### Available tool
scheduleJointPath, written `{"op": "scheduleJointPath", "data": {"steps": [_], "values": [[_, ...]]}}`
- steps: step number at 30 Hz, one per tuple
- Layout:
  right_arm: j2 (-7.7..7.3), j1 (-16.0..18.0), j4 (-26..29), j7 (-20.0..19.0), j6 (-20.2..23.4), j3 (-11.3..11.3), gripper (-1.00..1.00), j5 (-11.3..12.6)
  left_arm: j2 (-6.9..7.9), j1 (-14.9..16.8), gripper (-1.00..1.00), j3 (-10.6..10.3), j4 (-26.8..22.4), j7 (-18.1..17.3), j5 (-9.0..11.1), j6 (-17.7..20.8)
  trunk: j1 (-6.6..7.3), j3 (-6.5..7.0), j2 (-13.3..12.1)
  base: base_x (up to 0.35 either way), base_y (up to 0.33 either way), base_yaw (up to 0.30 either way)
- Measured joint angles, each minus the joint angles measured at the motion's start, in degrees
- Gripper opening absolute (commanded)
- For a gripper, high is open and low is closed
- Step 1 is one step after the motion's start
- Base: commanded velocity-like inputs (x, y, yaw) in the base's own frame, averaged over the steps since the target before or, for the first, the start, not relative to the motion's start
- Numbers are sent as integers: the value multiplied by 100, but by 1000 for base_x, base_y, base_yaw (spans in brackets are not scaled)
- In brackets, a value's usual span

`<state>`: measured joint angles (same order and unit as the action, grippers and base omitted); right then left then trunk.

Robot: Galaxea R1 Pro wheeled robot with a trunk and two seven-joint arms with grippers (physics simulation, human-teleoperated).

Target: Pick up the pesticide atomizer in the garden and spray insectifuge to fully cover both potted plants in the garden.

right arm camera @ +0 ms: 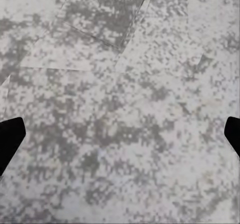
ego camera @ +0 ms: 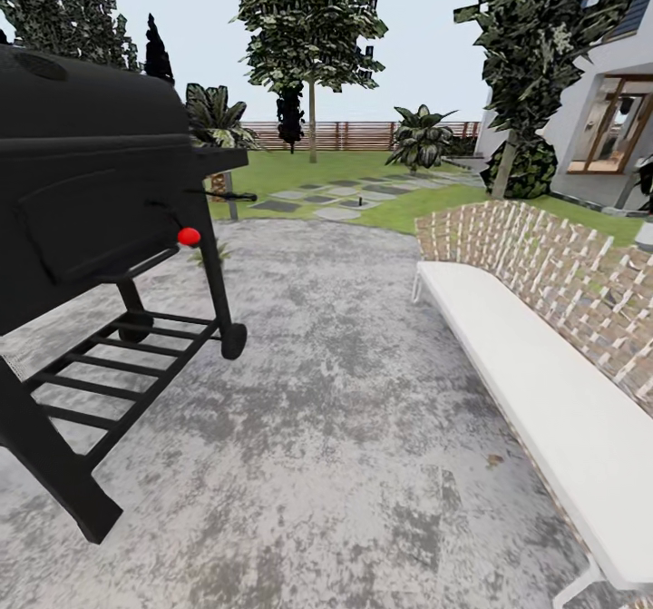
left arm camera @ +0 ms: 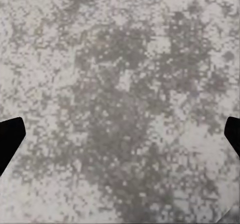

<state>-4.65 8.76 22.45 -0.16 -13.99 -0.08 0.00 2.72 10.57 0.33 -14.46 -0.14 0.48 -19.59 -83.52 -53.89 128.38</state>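
Observation:
The garden lawn [ego camera: 299,173] with its flat stepping stones [ego camera: 337,213] lies beyond the round grey patio [ego camera: 345,409]. A tiny slim dark upright thing [ego camera: 360,199] stands among the stones; it looks like the pesticide atomizer but is too small to be sure. A few pointed green leaves [ego camera: 220,251] peek out behind the grill's leg, perhaps one potted plant. My left gripper [left arm camera: 120,136] is open over bare paving, its black fingertips [left arm camera: 10,139] far apart. My right gripper [right arm camera: 120,136] is open too, above paving joints, with nothing between its fingertips [right arm camera: 10,139].
A big black grill [ego camera: 91,191] on a wheeled stand crowds the left. A long white bench [ego camera: 544,391] with a woven back runs along the right. Between them the patio leads to the lawn. Trees, palm-like shrubs [ego camera: 422,137], a brown fence [ego camera: 363,134] and a house [ego camera: 608,128] stand beyond.

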Motion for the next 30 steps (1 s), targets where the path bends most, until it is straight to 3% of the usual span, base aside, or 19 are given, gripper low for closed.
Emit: {"op": "scheduleJointPath", "data": {"steps": [30], "values": [[-1, -1, 1, 8, 1, 0, 100, 0, -9, 4, 100, -4, 1, -2, 0, 0, 0, 0, 0, 337, 0, -10]]}}
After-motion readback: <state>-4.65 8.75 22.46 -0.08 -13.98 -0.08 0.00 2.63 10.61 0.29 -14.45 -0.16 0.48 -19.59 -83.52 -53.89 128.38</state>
